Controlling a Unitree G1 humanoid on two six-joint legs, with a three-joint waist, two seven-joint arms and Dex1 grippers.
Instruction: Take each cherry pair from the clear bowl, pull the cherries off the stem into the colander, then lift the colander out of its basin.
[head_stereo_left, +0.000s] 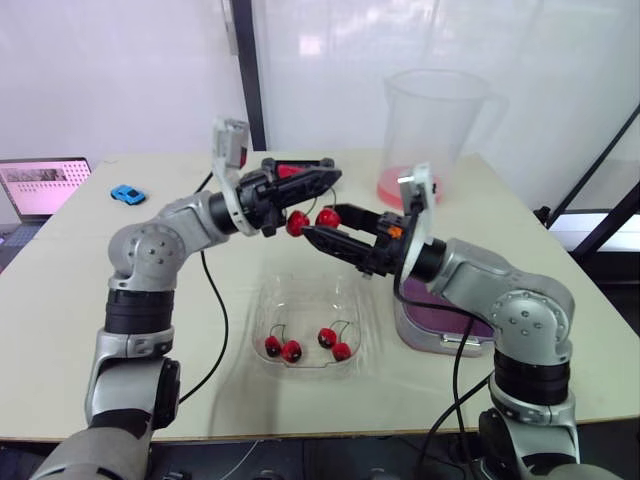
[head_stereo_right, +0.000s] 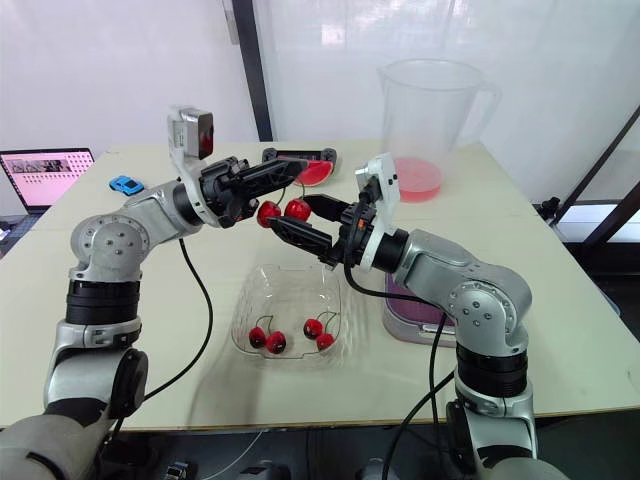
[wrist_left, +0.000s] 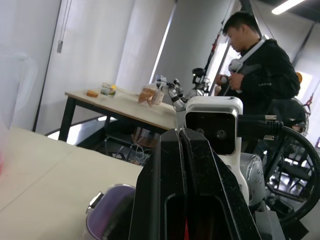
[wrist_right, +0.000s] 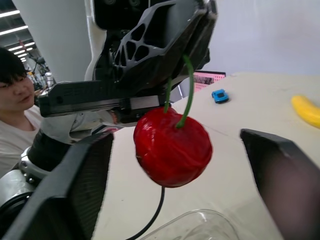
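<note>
My left gripper (head_stereo_left: 322, 182) is shut on the green stem of a cherry pair (head_stereo_left: 312, 220), which hangs above the clear bowl (head_stereo_left: 262, 300). My right gripper (head_stereo_left: 320, 222) is open, reaching in from the right, with its black fingers (wrist_right: 65, 190) on either side of one red cherry (wrist_right: 172, 147) and not touching it. Two more cherry pairs (head_stereo_left: 282, 348) (head_stereo_left: 335, 343) lie in the bowl. The purple colander (head_stereo_left: 430, 312) sits in its basin to the right of the bowl, partly hidden behind my right arm.
A tall clear pitcher (head_stereo_left: 435, 130) with a pink base stands at the back right. A blue toy car (head_stereo_left: 127, 194) and a laptop (head_stereo_left: 40, 185) are at the far left. A yellow banana (wrist_right: 306, 111) lies on the table. A person (wrist_left: 255, 65) stands beyond the table.
</note>
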